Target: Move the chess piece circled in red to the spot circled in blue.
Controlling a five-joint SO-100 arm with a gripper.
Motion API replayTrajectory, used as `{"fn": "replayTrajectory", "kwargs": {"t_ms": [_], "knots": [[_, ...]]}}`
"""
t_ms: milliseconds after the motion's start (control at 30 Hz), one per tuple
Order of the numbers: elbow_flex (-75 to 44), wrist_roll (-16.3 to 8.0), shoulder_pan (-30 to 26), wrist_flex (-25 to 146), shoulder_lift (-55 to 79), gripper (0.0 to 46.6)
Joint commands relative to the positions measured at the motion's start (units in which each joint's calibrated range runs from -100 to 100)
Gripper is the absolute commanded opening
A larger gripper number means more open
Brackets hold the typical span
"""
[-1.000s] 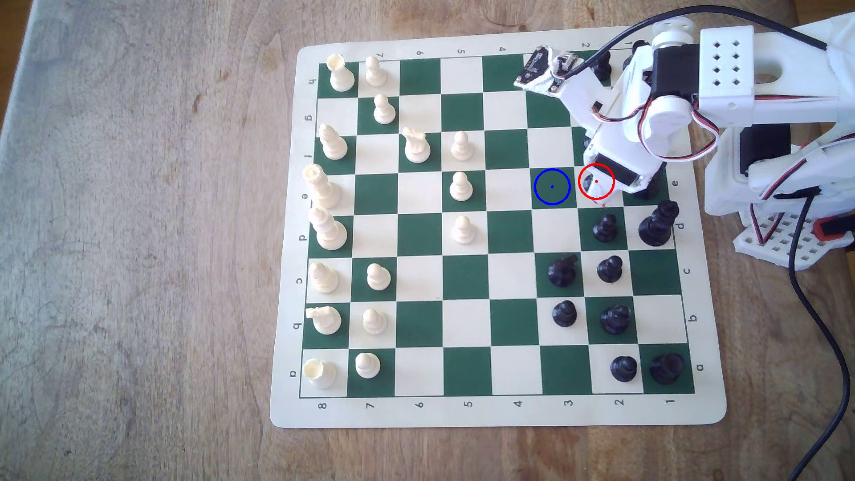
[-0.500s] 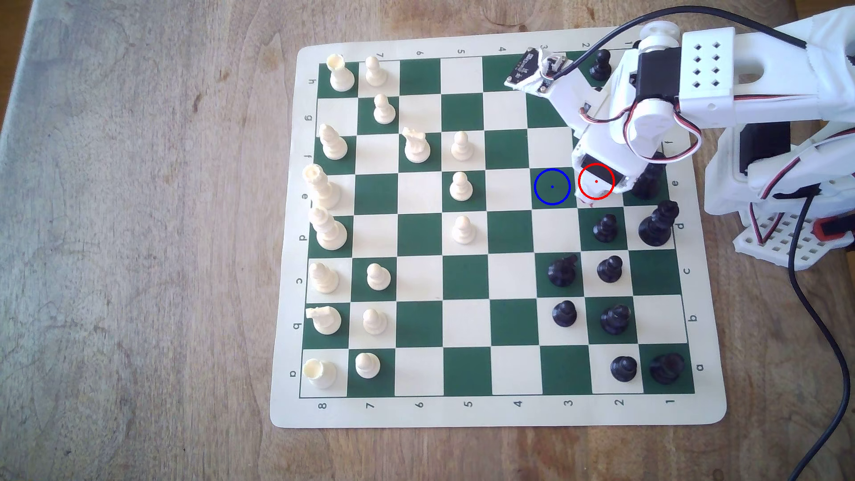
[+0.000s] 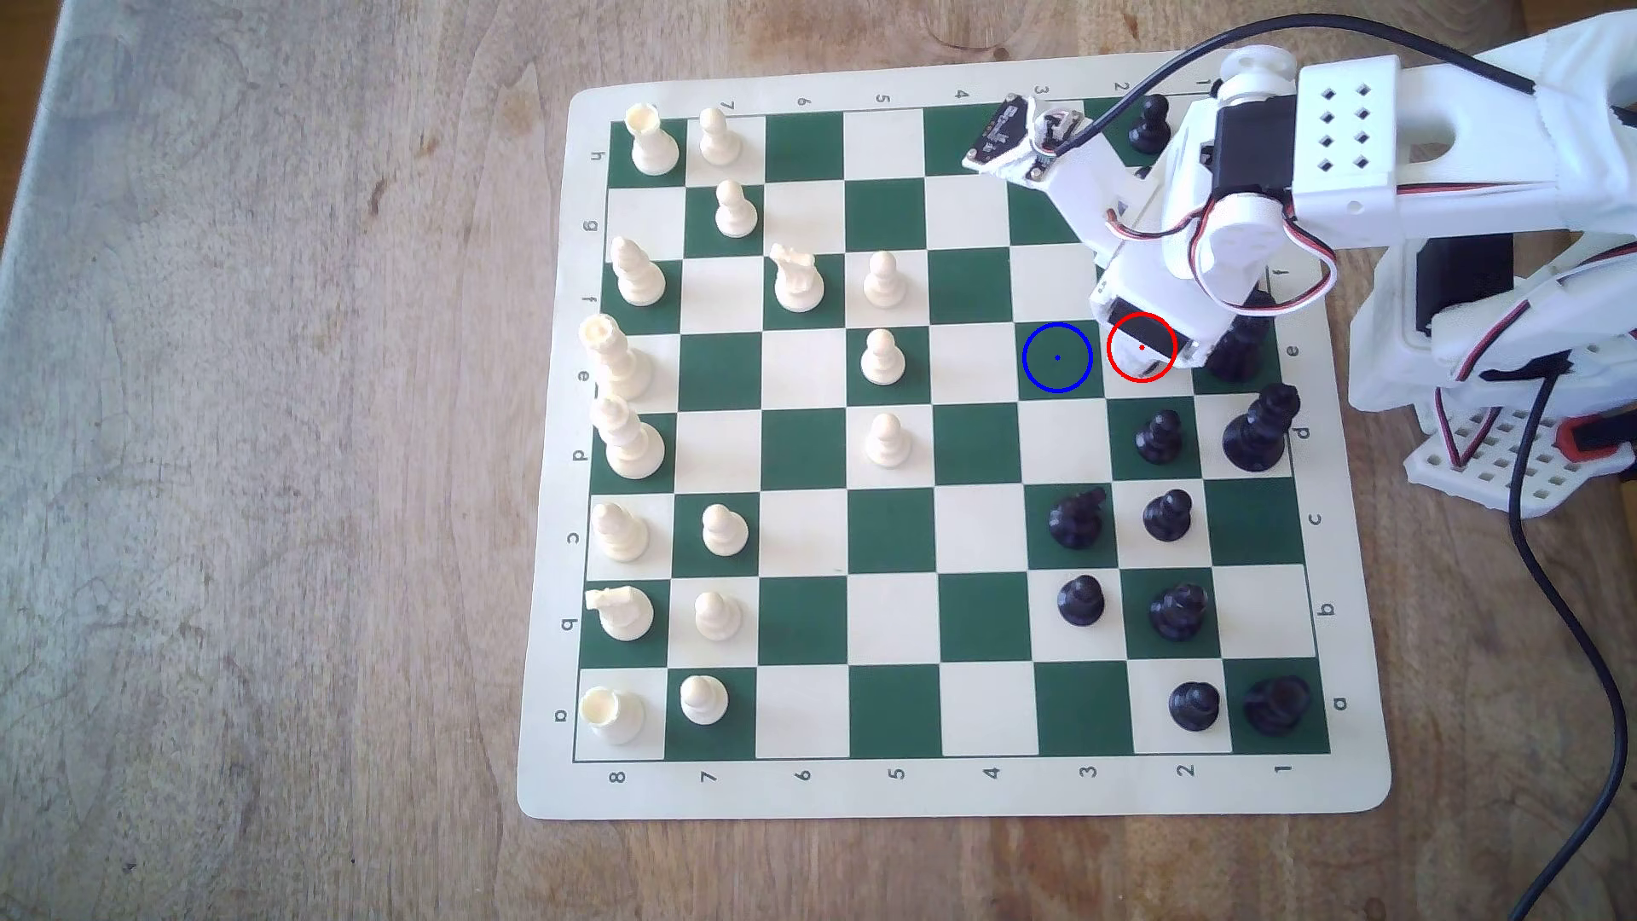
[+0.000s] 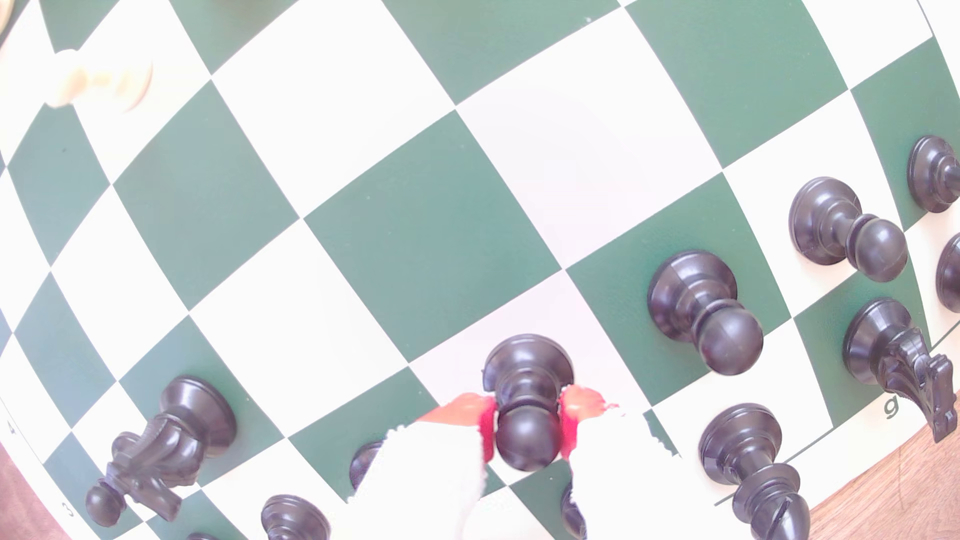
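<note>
1. The claw [image 4: 525,431] clamps its red pads on the ball head of the black pawn [image 4: 525,400], base over the cream red-ringed square.
2. Lift straight up, clearing neighbouring black pieces.
3. Carry it across to the adjacent blue-ringed green square [image 3: 1057,357]; lower it upright.

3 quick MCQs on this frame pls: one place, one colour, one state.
1. In the exterior view, the blue-ringed square lies where from the red ring? A left, B right, C below
2. The black pawn between the fingers stands on: A green, B cream, C bare wood
3. The gripper is: A wide open, B closed on the pawn's head, C holding a cream piece

A: one square left. B: cream shows around its base. B: red fingertips press both sides of the head.
</note>
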Motion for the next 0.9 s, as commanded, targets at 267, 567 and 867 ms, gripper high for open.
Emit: {"fn": "replayTrajectory", "kwargs": {"t_ms": [267, 567, 867], "knots": [[-1.84, -0.05, 0.55, 0.87, -1.2, 0.3], [-11.17, 0.05, 0.94, 9.71, -2.64, 0.3], [-21.6, -0.73, -1.95, 12.66, 2.11, 0.3]]}}
